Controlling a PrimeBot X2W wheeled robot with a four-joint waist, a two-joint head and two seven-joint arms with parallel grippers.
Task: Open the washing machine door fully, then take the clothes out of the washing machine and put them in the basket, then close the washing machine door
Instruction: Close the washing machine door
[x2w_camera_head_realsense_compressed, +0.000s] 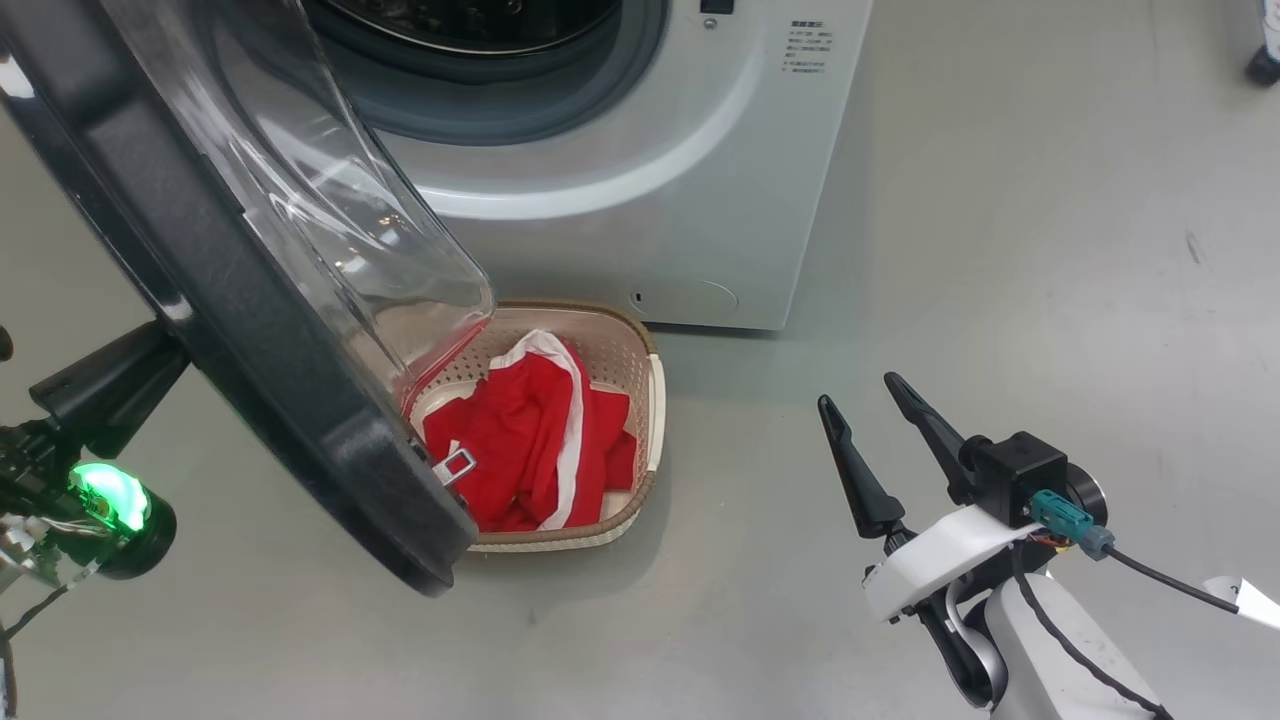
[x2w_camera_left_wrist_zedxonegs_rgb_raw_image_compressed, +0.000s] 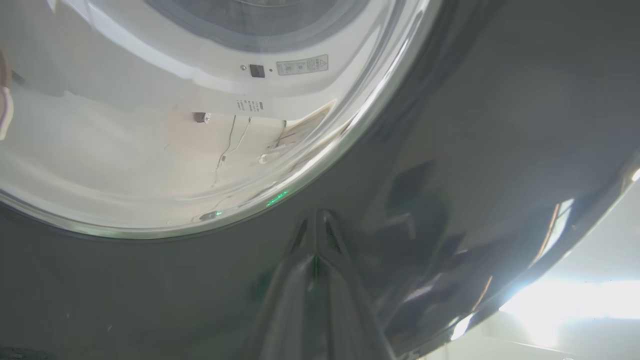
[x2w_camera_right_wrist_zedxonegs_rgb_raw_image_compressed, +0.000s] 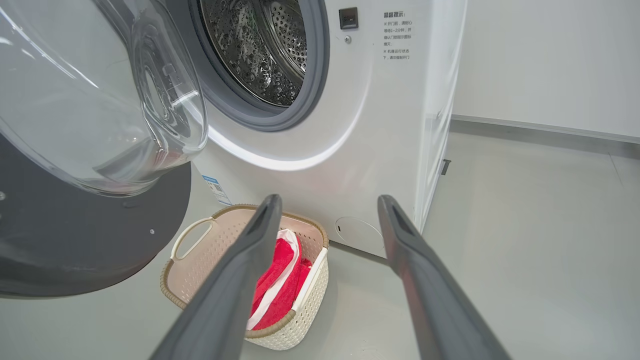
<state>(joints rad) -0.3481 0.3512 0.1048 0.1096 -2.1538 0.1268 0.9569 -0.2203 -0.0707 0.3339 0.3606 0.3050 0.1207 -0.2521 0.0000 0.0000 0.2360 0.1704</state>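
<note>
**Unloaded, not yet closed**

The left gripper (x2w_camera_left_wrist_zedxonegs_rgb_raw_image_compressed: 317, 220), fingers pressed together, is touching the glossy black rim of the round glass-centred washing machine door (x2w_camera_head_realsense_compressed: 240, 310). Red white-trimmed clothes (x2w_camera_head_realsense_compressed: 520, 440) are lying in the small cream perforated basket (x2w_camera_head_realsense_compressed: 655, 400) before the white front-loading washing machine (x2w_camera_head_realsense_compressed: 650, 200) — the right gripper (x2w_camera_head_realsense_compressed: 858, 393) is hovering spread wide, empty.

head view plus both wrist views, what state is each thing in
round black-rimmed glass washing machine door, open
perforated steel drum, no clothes visible
red white-striped clothes, piled in the basket
cream perforated plastic basket, on floor, holding clothes
left hand, shut, tips at door rim
right hand, open, empty
</note>
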